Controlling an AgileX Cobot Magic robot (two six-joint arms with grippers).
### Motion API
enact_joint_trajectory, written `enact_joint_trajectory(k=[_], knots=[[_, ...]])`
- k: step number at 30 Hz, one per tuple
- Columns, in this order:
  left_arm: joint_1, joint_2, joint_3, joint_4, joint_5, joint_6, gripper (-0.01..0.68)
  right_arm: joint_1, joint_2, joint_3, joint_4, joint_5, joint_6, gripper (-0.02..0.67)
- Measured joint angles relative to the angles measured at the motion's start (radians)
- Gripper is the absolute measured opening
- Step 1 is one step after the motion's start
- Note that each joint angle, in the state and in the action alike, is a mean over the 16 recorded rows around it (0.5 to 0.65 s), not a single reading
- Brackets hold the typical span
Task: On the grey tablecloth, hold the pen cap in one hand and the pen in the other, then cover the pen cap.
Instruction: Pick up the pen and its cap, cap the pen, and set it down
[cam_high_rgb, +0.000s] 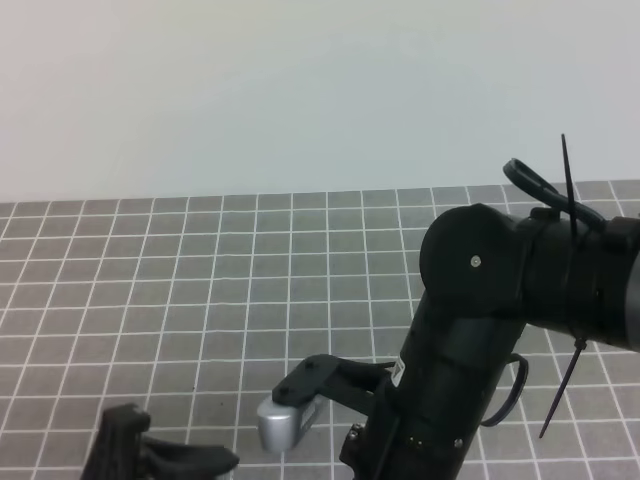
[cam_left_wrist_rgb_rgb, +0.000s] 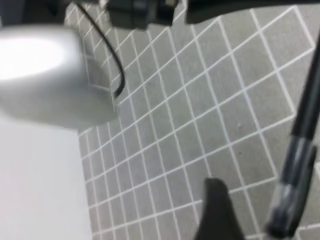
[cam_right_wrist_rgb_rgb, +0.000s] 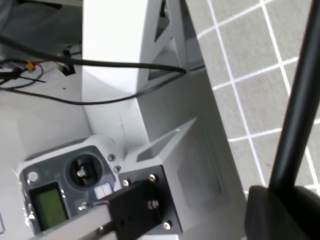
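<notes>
Exterior high view: grey tablecloth (cam_high_rgb: 200, 280) covers the table, white grid lines running far to the wall. Right arm (cam_high_rgb: 480, 330) fills the near right; its hand is hidden below the frame edge. Left hand (cam_high_rgb: 150, 455) shows only partly at the near left edge; spread of its fingers not readable here. No pen or cap made out in this view.

Left wrist view: blurred. The pen (cam_left_wrist_rgb_rgb: 297, 150) stands as a dark slanted stick at the right edge, with a paler translucent stretch toward its lower end. One dark finger (cam_left_wrist_rgb_rgb: 215, 210) of the left hand rises from the bottom edge, to the left of the pen and apart from it; nothing between them, so this hand looks apart and unloaded.

Right wrist view: pen shaft (cam_right_wrist_rgb_rgb: 295, 115) runs up from a dark finger (cam_right_wrist_rgb_rgb: 280, 212) of the right hand at the near right corner, which is clamped on it. Cap not seen separately.
</notes>
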Motion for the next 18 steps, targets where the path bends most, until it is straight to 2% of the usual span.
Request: enact_joint_trajectory(k=[3, 6, 12, 18], knots=[[-0.001, 0.000, 0.000, -0.010, -0.045, -0.067, 0.406, -0.011, -0.001, -0.001, -0.013, -0.019, 0.009, -0.003], [-0.001, 0.000, 0.000, -0.016, -0.096, -0.130, 0.380, -0.033, -0.001, -0.003, -0.024, -0.049, 0.020, -0.003], [-0.001, 0.000, 0.000, -0.068, -0.209, -0.249, 0.224, -0.111, -0.001, -0.006, -0.027, -0.168, 0.074, -0.003], [-0.001, 0.005, 0.000, -0.248, -0.328, -0.342, 0.076, -0.200, 0.002, -0.010, -0.001, -0.368, 0.203, -0.004]])
